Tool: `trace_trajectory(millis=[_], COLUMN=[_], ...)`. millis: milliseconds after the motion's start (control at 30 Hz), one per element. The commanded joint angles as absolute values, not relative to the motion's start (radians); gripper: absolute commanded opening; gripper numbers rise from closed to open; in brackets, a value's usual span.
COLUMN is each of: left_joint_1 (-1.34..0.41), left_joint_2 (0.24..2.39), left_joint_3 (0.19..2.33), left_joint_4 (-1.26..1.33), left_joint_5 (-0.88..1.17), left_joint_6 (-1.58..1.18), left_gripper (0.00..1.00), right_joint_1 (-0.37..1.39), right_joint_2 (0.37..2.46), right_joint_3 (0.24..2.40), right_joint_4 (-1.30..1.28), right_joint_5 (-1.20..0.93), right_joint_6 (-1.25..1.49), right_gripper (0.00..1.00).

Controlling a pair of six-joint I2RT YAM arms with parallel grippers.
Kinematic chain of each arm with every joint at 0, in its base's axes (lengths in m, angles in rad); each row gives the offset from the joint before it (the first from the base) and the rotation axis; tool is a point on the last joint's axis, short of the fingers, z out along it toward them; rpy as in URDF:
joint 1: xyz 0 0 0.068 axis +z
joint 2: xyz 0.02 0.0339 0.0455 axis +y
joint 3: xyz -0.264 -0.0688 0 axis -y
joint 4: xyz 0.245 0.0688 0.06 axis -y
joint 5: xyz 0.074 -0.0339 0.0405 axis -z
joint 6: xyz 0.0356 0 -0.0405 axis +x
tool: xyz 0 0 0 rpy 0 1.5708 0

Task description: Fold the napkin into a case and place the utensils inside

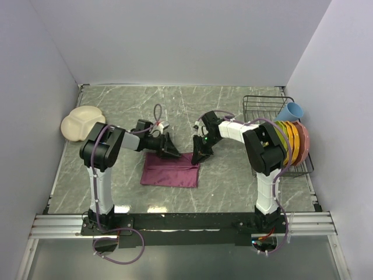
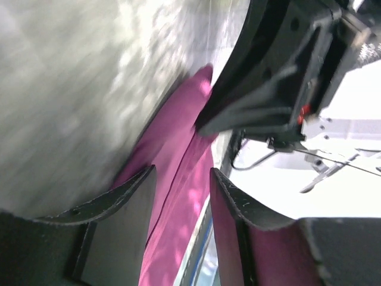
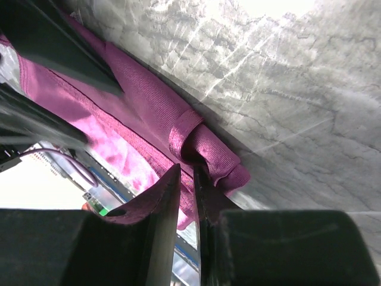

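Where overhead hides it, right hand (image 3: 186,174) pinches napkin (image 3: 149,102) fold

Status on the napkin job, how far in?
Done: napkin folded to a flat rectangle, not yet a narrow strip. In hand: right gripper pinches its far right corner, left gripper open astride the middle of the far edge. Left: more folding, then utensils; none in view.

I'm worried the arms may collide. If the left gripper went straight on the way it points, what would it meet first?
Probably the soft maroon-purple cloth napkin, lying between the open left gripper's fingers; the black right gripper sits close beyond it, though depth is unclear.
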State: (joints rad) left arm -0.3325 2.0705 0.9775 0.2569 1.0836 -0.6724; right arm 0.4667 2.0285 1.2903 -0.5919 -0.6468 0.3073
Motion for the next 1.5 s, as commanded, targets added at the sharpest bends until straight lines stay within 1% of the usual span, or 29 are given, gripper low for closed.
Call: trace_trajectory(millis=[0, 33, 100, 200, 233, 300, 333, 367, 433, 467, 500, 533, 567, 600, 667, 700, 767, 800, 867, 900, 933, 1000, 1100, 1233, 1267, 1333, 1367, 1433, 1467], left_joint_1=[-0.22, -0.178, -0.134, -0.042, -0.003, 0.037, 0.054, 0.054, 0.04, 0.02, -0.006, -0.103, -0.156, -0.266, -0.384, -0.514, -0.633, -0.737, -0.828, -0.901, -0.935, -1.003, -1.055, -1.083, -1.083, -1.083, -1.083, -1.083, -1.083], left_joint_2=[2.062, 2.06, 2.052, 2.0, 1.981, 1.909, 1.876, 1.794, 1.689, 1.586, 1.533, 1.479, 1.366, 1.308, 1.159, 1.123, 1.059, 1.049, 1.054, 1.064, 1.083, 1.14, 1.216, 1.336, 1.351, 1.386, 1.394, 1.399, 1.397], left_joint_3=[0.942, 0.946, 0.96, 0.986, 0.998, 1.043, 1.055, 1.06, 1.017, 0.994, 0.942, 0.905, 0.811, 0.757, 0.619, 0.583, 0.513, 0.497, 0.465, 0.459, 0.454, 0.448, 0.448, 0.451, 0.454, 0.457, 0.465, 0.474, 0.491], left_joint_4=[0.094, 0.054, -0.076, -0.181, -0.268, -0.358, -0.429, -0.449, -0.422, -0.411, -0.41, -0.4, -0.34, -0.29, -0.192, -0.169, -0.141, -0.123, -0.1, -0.078, -0.068, -0.04, -0.008, 0.084, 0.089, 0.094, 0.089, 0.078, 0.055], left_joint_5=[1.127, 1.134, 1.137, 1.149, 1.146, 1.111, 1.085, 1.016, 0.947, 0.819, 0.766, 0.702, 0.639, 0.518, 0.433, 0.332, 0.255, 0.195, 0.134, 0.109, 0.047, 0.005, -0.055, -0.138, -0.147, -0.149, -0.149, -0.135, -0.121], left_joint_6=[-0.479, -0.395, -0.315, -0.18, -0.105, -0.02, 0.086, 0.128, 0.199, 0.219, 0.253, 0.329, 0.348, 0.377, 0.411, 0.425, 0.442, 0.454, 0.462, 0.469, 0.471, 0.48, 0.501, 0.543, 0.552, 0.575, 0.578, 0.584, 0.581], left_gripper=[0.5, 0.5, 0.5, 0.49, 0.49, 0.49, 0.49, 0.49, 0.49, 0.48, 0.48, 0.48, 0.48, 0.49, 0.52, 0.52, 0.52, 0.52, 0.53, 0.53, 0.52, 0.51, 0.49, 0.47, 0.41, 0.33, 0.24, 0.17, 0.11], right_joint_1=[0.465, 0.466, 0.465, 0.468, 0.466, 0.468, 0.466, 0.469, 0.469, 0.471, 0.472, 0.474, 0.477, 0.483, 0.494, 0.502, 0.506, 0.509, 0.508, 0.509, 0.508, 0.508, 0.509, 0.508, 0.508, 0.509, 0.508, 0.508, 0.508], right_joint_2=[2.094, 2.094, 2.097, 2.1, 2.102, 2.108, 2.109, 2.108, 2.102, 2.094, 2.091, 2.086, 2.08, 2.076, 2.068, 2.066, 2.066, 2.066, 2.066, 2.066, 2.066, 2.069, 2.068, 2.069, 2.071, 2.074, 2.075, 2.079, 2.079], right_joint_3=[1.258, 1.258, 1.262, 1.284, 1.293, 1.322, 1.331, 1.35, 1.359, 1.365, 1.364, 1.364, 1.359, 1.356, 1.348, 1.347, 1.347, 1.344, 1.336, 1.336, 1.333, 1.338, 1.341, 1.338, 1.336, 1.335, 1.335, 1.338, 1.341], right_joint_4=[-0.594, -0.594, -0.595, -0.595, -0.595, -0.601, -0.603, -0.607, -0.614, -0.614, -0.618, -0.617, -0.617, -0.615, -0.611, -0.606, -0.604, -0.601, -0.595, -0.594, -0.592, -0.594, -0.595, -0.595, -0.595, -0.595, -0.595, -0.598, -0.598], right_joint_5=[-0.454, -0.45, -0.443, -0.431, -0.426, -0.425, -0.423, -0.419, -0.413, -0.411, -0.411, -0.414, -0.417, -0.422, -0.423, -0.42, -0.42, -0.417, -0.411, -0.41, -0.405, -0.405, -0.402, -0.397, -0.399, -0.399, -0.399, -0.4, -0.402], right_joint_6=[0.273, 0.273, 0.265, 0.25, 0.247, 0.233, 0.229, 0.213, 0.199, 0.19, 0.186, 0.181, 0.179, 0.178, 0.172, 0.173, 0.175, 0.175, 0.173, 0.172, 0.172, 0.17, 0.167, 0.156, 0.155, 0.153, 0.152, 0.149, 0.146], right_gripper=[0.23, 0.23, 0.22, 0.22, 0.22, 0.22, 0.22, 0.22, 0.22, 0.22, 0.22, 0.22, 0.22, 0.22, 0.22, 0.22, 0.22, 0.22, 0.22, 0.22, 0.22, 0.22, 0.22, 0.22, 0.22, 0.22, 0.22, 0.22, 0.22])
